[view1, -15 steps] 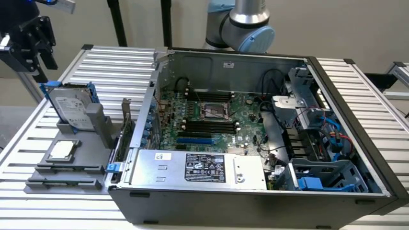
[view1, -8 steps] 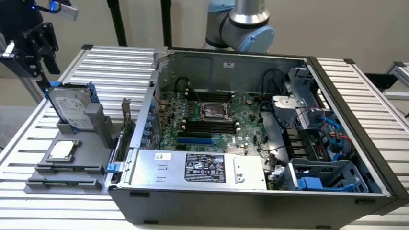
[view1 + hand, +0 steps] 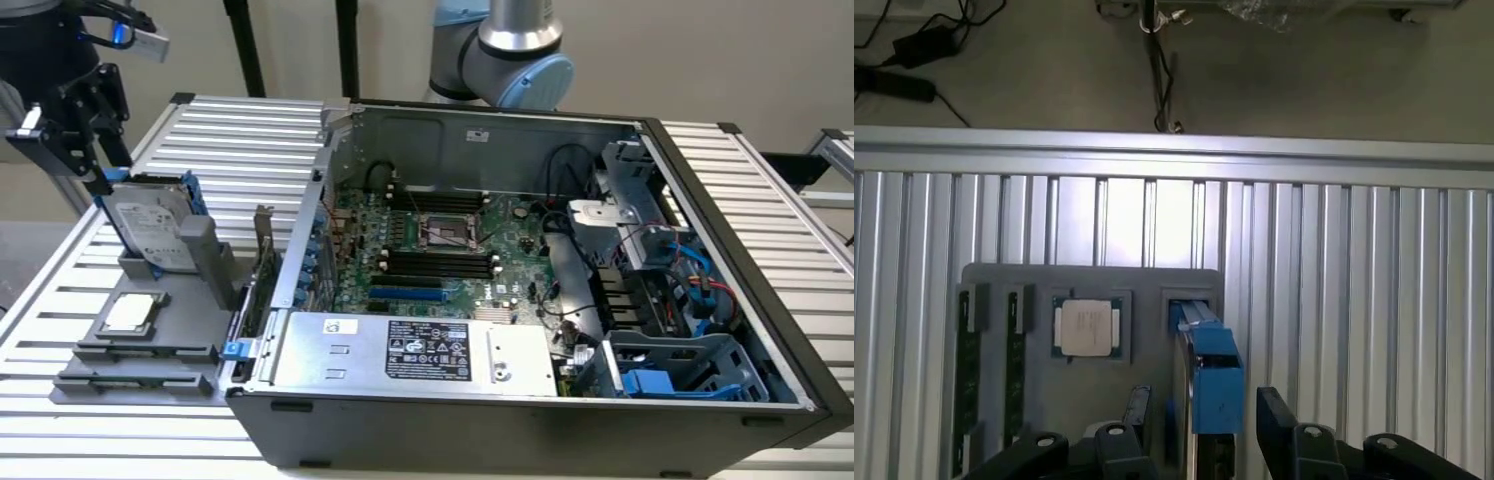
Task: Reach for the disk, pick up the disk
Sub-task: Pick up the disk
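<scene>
My gripper (image 3: 1204,425) hangs with jaws apart, one finger either side of the disk (image 3: 1212,372). I see the disk (image 3: 144,228) upright in its grey holder (image 3: 187,332), at nine o'clock from the computer case (image 3: 534,432).

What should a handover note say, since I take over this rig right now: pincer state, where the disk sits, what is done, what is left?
The pincer is open, hanging over the top edge of the flat silver-grey disk with its white label and bright blue rails; one finger to each side, gaps showing.
The disk stands upright in the grey plastic holder tray, at the exterior view's left of the open black computer case.
Done: reach about complete.
Left: grip and lift; disk not yet held.
</scene>
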Robot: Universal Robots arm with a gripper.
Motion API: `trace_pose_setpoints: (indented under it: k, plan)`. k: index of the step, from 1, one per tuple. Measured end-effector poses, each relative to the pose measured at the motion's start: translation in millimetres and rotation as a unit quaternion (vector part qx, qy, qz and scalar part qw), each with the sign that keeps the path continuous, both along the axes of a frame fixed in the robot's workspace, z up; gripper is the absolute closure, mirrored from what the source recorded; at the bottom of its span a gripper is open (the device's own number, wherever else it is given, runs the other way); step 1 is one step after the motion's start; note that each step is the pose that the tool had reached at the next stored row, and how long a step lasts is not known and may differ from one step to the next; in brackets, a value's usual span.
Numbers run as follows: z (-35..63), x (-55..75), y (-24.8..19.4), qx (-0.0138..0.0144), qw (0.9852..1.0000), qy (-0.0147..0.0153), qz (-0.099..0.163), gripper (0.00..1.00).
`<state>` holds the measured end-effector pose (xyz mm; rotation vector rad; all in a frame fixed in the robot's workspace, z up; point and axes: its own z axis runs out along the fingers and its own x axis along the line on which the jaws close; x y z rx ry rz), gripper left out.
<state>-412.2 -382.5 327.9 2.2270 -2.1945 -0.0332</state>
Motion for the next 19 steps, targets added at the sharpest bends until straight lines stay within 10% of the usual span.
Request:
trace_pose_setpoints:
  k: [19]
  plan:
    - [-25.7,-3.4,0.0,0.0067,0.9999,-0.0021,-0.008,0.46]
